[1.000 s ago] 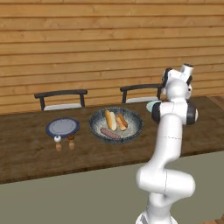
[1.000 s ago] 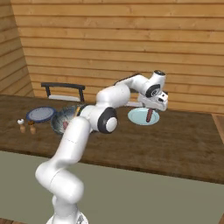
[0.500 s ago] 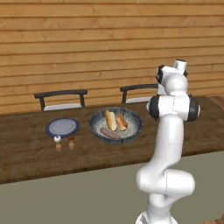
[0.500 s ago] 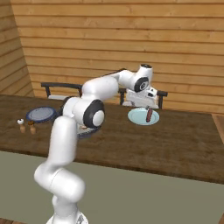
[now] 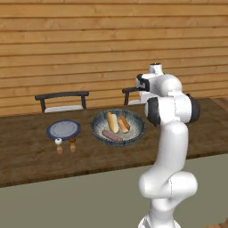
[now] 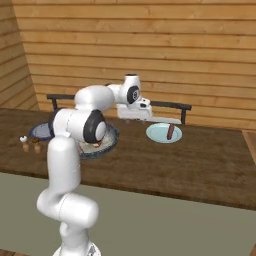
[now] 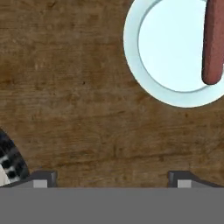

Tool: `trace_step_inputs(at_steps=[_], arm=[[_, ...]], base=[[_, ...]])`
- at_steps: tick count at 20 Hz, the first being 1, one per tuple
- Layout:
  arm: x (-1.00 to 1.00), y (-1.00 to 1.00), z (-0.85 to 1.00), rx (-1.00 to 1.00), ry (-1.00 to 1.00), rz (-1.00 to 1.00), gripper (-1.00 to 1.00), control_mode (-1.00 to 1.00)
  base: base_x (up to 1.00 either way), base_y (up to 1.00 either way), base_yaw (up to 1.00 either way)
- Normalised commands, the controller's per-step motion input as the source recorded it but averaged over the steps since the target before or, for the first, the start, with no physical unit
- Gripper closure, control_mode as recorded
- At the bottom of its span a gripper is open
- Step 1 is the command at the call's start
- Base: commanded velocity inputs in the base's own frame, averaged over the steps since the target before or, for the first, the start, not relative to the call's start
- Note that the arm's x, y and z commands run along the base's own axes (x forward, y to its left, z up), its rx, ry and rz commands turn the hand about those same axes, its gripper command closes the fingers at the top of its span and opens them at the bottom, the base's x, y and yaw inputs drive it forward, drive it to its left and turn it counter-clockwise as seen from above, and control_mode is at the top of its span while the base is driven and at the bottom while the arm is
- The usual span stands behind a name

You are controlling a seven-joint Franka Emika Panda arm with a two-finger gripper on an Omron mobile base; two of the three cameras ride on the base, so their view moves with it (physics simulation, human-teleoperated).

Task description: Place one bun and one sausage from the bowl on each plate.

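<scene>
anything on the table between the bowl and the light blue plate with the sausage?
Nothing: bare wood between the bowl and the light blue plate, per hand view.

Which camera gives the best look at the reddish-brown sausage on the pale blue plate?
The hand view: the reddish-brown sausage looms large on the pale blue round plate, though cropped at the frame's edge. The right base view shows it whole but small.

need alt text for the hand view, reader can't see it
A pale blue plate lies on a brown wooden table, with one reddish-brown sausage along its right side. The bowl's dark patterned rim shows at the lower left, and the open claw has its two tips at the bottom.
</scene>
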Motion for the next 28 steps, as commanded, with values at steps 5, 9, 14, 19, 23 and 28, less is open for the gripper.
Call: trace_step_inputs(at_steps=[5, 9, 14, 19, 23, 28], arm=[[0.04, 0.74, -0.07, -0.05, 0.18, 0.17, -1.0, -1.0], [0.03, 0.5, -0.09, 0.0, 0.07, 0.18, -1.0, -1.0], [0.16, 0.67, -0.38, 0.0, 0.22, 0.31, -1.0, -1.0], [0.28, 0.63, -0.39, 0.02, 0.23, 0.28, -1.0, -1.0], [0.01, 0.26, 0.03, 0.16, 0.04, 0.09, -1.0, -1.0], [-0.48, 0.0, 0.39, 0.07, -0.03, 0.0, -1.0, -1.0]], base=[[0.0, 0.0, 0.0], [0.0, 0.0, 0.0], [0.0, 0.0, 0.0], [0.0, 0.0, 0.0], [0.0, 0.0, 0.0], [0.0, 0.0, 0.0]])
